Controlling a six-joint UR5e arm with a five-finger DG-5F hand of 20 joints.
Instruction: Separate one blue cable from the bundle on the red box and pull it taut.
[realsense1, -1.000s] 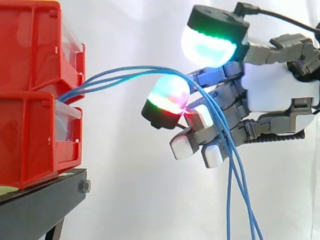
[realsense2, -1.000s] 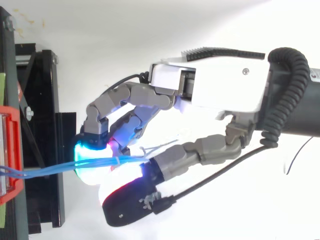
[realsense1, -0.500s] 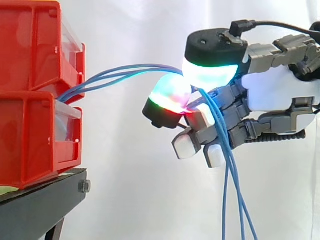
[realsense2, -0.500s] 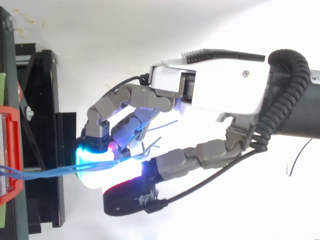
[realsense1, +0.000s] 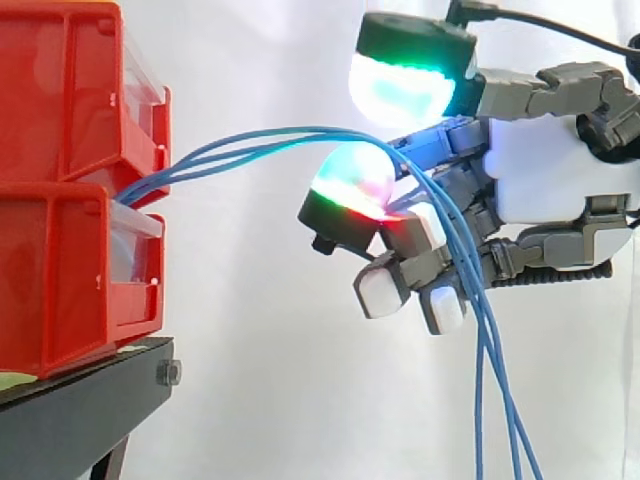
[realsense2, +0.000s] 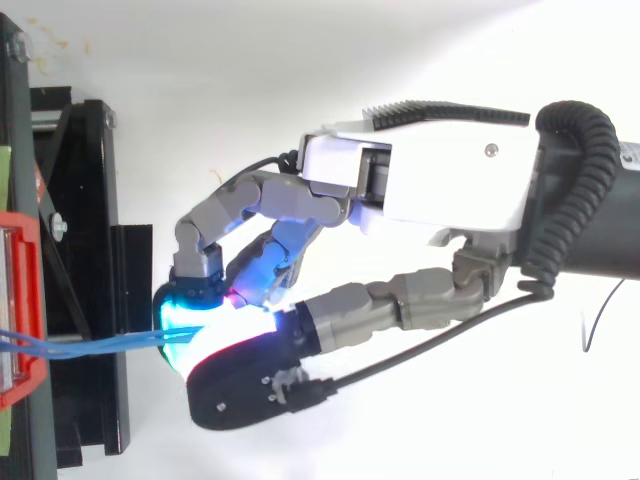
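Side view: the grey-and-white robot hand (realsense1: 555, 170) sits at 3 o'clock. The stacked red plastic bins (realsense1: 60, 100) sit at 9 o'clock on the black metal stand (realsense1: 80, 410). The bundle of thin blue cables (realsense1: 250, 140) leaves the gap between the bins and arcs toward 3 o'clock over the red-and-green glowing finger pad (realsense1: 352, 180). It then drops toward 6 o'clock.

Change: half a second ago the green-glowing thumb pad (realsense1: 400, 90) pressed down on the bundle. It has since lifted toward 12 o'clock, leaving a gap above the strands. The fingers are curled but clamp nothing; the strands merely drape across them. Judgement: the pinch was released, no single strand is isolated, and the separation step needs repeating. The cables sag and are not taut.

Clearance: in the top view the cables (realsense2: 90, 340) run from the bins at 9 o'clock to the pads, close to the stand's outer edge. Open room before the white curtain (realsense1: 260, 380) lies toward 3 o'clock, the likely pulling direction.
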